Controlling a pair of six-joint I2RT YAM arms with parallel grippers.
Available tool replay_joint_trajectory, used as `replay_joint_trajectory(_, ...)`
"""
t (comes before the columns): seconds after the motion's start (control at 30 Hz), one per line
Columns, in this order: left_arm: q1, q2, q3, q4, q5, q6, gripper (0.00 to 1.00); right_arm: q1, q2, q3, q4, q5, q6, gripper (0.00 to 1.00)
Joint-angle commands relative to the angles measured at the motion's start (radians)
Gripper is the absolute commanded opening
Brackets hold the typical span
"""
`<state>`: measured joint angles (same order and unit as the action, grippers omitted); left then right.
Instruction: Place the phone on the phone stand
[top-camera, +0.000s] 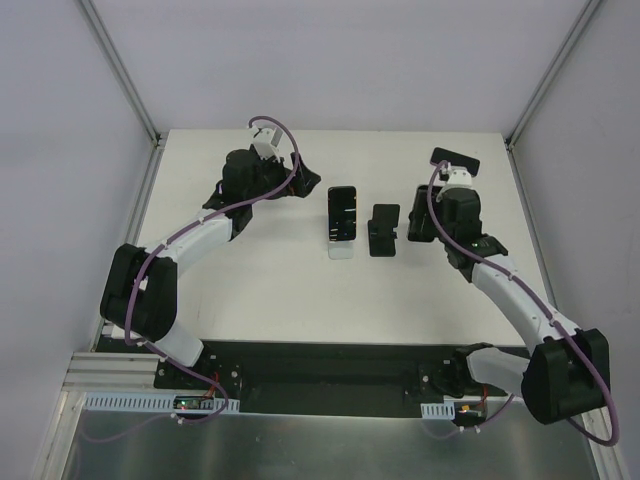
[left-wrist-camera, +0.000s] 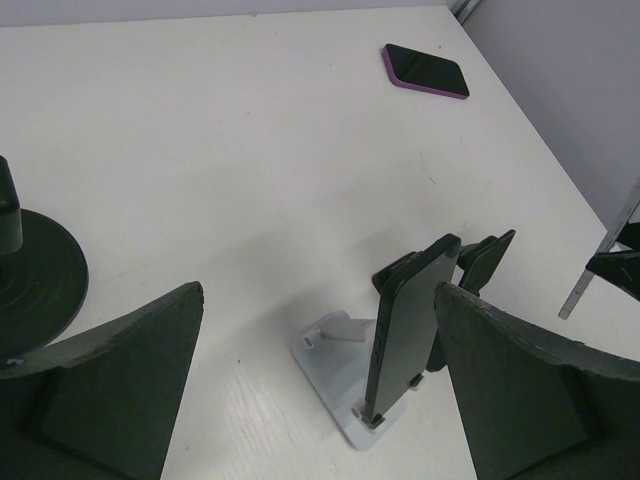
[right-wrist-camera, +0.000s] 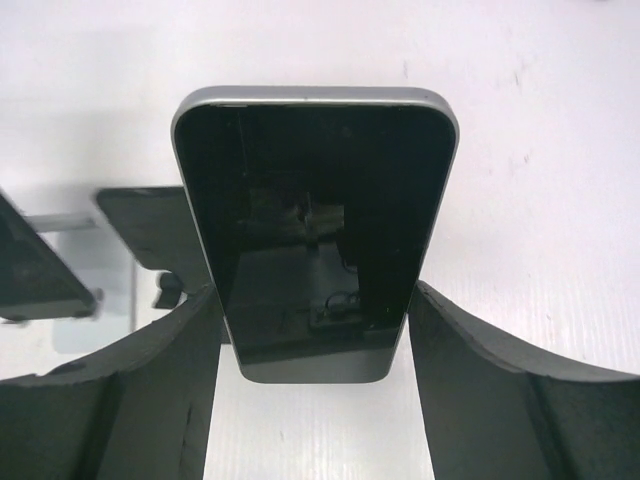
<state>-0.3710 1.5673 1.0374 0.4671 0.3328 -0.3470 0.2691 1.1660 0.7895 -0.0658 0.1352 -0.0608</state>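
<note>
A dark phone (top-camera: 343, 213) stands upright on a white stand (top-camera: 342, 248) at the table's middle; it also shows in the left wrist view (left-wrist-camera: 405, 330) on that stand (left-wrist-camera: 335, 365). An empty black stand (top-camera: 384, 230) is just right of it and shows in the right wrist view (right-wrist-camera: 150, 235). My right gripper (top-camera: 420, 228) is shut on a second dark phone (right-wrist-camera: 312, 230), held by its long edges above the table right of the black stand. My left gripper (top-camera: 300, 185) is open and empty (left-wrist-camera: 318, 300), left of the white stand.
A phone in a purple case (top-camera: 455, 160) lies flat at the back right, also in the left wrist view (left-wrist-camera: 427, 70). A black round base (left-wrist-camera: 30, 275) sits by the left gripper. Grey walls and metal posts enclose the white table (top-camera: 270, 290).
</note>
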Motion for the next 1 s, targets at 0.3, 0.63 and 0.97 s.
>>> replay_joint_trajectory(0.3, 0.024, -0.042, -0.025, 0.08, -0.051, -0.017, 0.96, 0.331, 0.113, 0.024, 0.421, 0.359, -0.033, 0.01)
replay_joint_trajectory(0.63, 0.037, -0.066, -0.056, 0.103, -0.063, -0.023, 0.96, 0.375, 0.23, -0.032, 0.636, 0.432, -0.112, 0.01)
replay_joint_trajectory(0.97, 0.04, -0.066, -0.06, 0.107, -0.058, -0.027, 0.96, 0.375, 0.284, -0.082, 0.756, 0.448, -0.119, 0.01)
